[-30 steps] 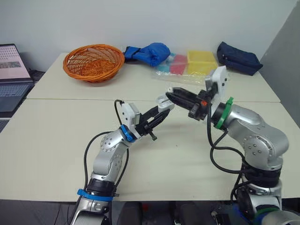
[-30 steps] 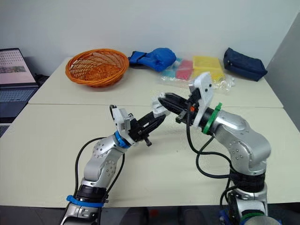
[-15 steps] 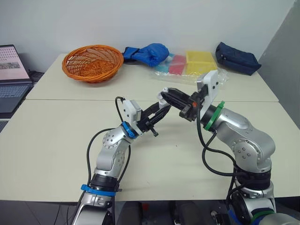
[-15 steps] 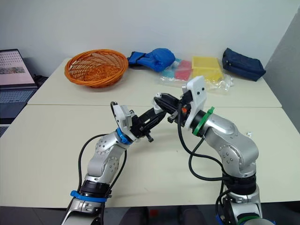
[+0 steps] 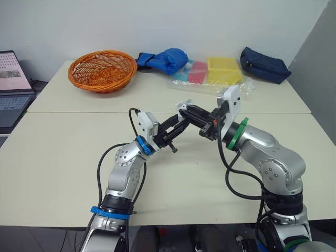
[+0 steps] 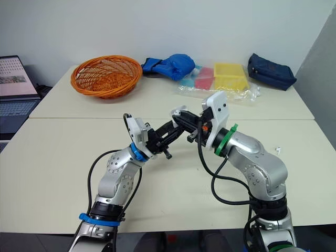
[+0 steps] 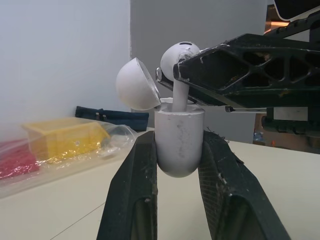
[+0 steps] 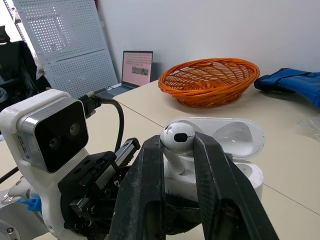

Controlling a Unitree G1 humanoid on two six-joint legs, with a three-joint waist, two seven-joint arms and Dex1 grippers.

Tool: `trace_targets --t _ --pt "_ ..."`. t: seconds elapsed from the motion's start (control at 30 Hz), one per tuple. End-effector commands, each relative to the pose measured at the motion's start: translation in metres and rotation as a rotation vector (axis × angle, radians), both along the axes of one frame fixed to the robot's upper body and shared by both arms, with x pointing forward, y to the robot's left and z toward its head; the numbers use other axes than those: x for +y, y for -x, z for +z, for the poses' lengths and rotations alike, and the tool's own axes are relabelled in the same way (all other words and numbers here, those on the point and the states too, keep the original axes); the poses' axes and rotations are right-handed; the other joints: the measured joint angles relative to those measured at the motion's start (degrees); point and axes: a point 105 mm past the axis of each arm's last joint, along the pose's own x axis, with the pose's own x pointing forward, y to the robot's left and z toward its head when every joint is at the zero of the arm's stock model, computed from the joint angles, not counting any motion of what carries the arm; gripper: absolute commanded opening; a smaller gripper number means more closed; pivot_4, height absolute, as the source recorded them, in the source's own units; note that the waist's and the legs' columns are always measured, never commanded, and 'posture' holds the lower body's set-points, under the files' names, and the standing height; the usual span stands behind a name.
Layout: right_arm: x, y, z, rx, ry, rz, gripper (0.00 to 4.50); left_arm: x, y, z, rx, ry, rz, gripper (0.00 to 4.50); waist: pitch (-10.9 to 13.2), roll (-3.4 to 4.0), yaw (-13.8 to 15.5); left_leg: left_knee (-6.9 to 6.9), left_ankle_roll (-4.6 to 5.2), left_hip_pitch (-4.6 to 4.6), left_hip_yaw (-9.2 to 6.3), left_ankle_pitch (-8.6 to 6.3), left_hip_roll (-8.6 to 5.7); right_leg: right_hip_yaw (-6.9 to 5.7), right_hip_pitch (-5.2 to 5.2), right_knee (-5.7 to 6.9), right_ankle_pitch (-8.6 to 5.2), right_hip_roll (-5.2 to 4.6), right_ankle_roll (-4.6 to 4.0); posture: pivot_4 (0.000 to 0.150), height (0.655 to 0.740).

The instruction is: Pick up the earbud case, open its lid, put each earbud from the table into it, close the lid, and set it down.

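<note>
Left gripper (image 5: 177, 124): fingers clamped on the earbud case (image 7: 179, 150) body, held above the table (image 5: 63, 152).
Lid (image 7: 136, 84): hinged open.
Right gripper (image 6: 181, 116): pinching an earbud (image 8: 176, 136), stem at the case's opening.

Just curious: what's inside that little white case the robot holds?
One white earbud, pinched by the right gripper, has its stem partly inside the open earbud case. The case wall hides the stem's tip and any second earbud.

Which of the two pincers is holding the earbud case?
The left pincer: it clamps the open case, while the right pincer holds an earbud.
</note>
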Motion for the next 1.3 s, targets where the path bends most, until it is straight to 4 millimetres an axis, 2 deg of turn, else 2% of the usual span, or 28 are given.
trace_targets --t 0.03,0.2,0.4,0.63,0.77,0.93,1.0,1.07,1.17,1.27,1.3 --pt "0.0 0.002 0.001 -0.008 0.009 0.003 0.41 -0.002 0.006 0.018 -0.083 0.02 -0.017 0.74 0.0 0.0 0.0 0.0 0.0 0.0 0.01 0.0 0.0 0.0 0.0 0.0 0.0 0.0 0.0 0.15 0.74" --pt "-0.002 0.001 -0.002 -0.011 0.026 -0.006 0.41 -0.004 0.008 0.019 -0.085 0.017 -0.027 0.74 0.0 0.0 0.0 0.0 0.0 0.0 0.0 0.0 0.0 0.0 0.0 -0.01 0.0 0.0 0.0 0.15 0.74" --pt "-0.002 0.0 0.0 -0.027 0.028 -0.018 2.46 -0.005 0.008 0.019 -0.085 0.017 -0.032 0.74 0.0 0.0 0.0 -0.01 0.0 0.0 -0.01 0.0 0.01 0.0 0.0 -0.01 0.0 0.0 0.0 0.15 0.74" --pt "-0.005 0.0 0.007 -0.056 0.013 -0.026 2.46 -0.005 0.007 0.019 -0.083 0.017 -0.036 0.74 0.0 0.0 0.0 -0.01 0.0 0.0 0.0 0.0 0.01 0.0 0.0 -0.02 0.0 0.0 0.0 0.15 0.74" --pt "-0.015 0.011 0.029 -0.135 -0.029 0.016 2.46 -0.002 0.006 0.015 -0.066 0.014 -0.027 0.74 0.0 0.0 0.0 -0.02 0.0 -0.01 0.0 0.0 0.0 0.0 0.0 -0.03 0.0 0.0 0.0 0.15 0.74" --pt "-0.028 0.028 0.037 -0.12 0.054 0.123 2.46 0.002 0.004 0.013 -0.062 0.007 -0.018 0.74 0.0 0.0 0.0 -0.04 0.0 -0.03 0.02 0.0 -0.01 -0.01 0.0 -0.08 0.0 -0.02 0.0 0.15 0.74" --pt "-0.043 0.032 0.044 -0.117 0.106 0.133 2.46 0.002 0.004 0.013 -0.065 0.007 -0.016 0.74 0.0 0.01 0.0 -0.04 0.0 -0.04 0.02 0.0 0.0 0.0 0.0 -0.1 0.0 -0.02 0.0 0.15 0.74" --pt "-0.066 0.022 0.045 -0.07 0.117 0.045 2.46 0.002 0.004 0.012 -0.064 0.008 -0.013 0.74 0.0 0.01 0.1 -0.05 0.0 -0.03 -0.01 -0.01 0.0 0.0 0.02 -0.14 0.0 -0.03 0.0 0.15 0.74" --pt "-0.108 0.0 0.026 0.038 0.141 -0.168 2.46 0.002 0.003 0.013 -0.068 0.011 -0.007 0.74 0.0 -0.01 0.1 -0.07 0.01 -0.03 -0.04 -0.01 0.0 0.01 0.05 -0.19 -0.02 -0.02 -0.02 0.15 0.74" --pt "-0.162 -0.019 -0.01 0.191 0.216 -0.434 2.46 0.002 0.003 0.013 -0.068 0.017 -0.002 0.74 0.0 -0.01 0.1 -0.08 0.01 -0.06 0.0 -0.01 -0.04 0.06 0.04 -0.22 -0.01 -0.07 -0.01 0.15 0.74" --pt "-0.173 -0.022 -0.018 0.218 0.231 -0.483 2.46 0.002 0.003 0.013 -0.068 0.016 -0.002 0.74 0.0 -0.01 0.1 -0.08 0.01 -0.07 0.01 -0.01 -0.06 0.07 0.02 -0.22 -0.01 -0.09 -0.01 0.15 0.74"
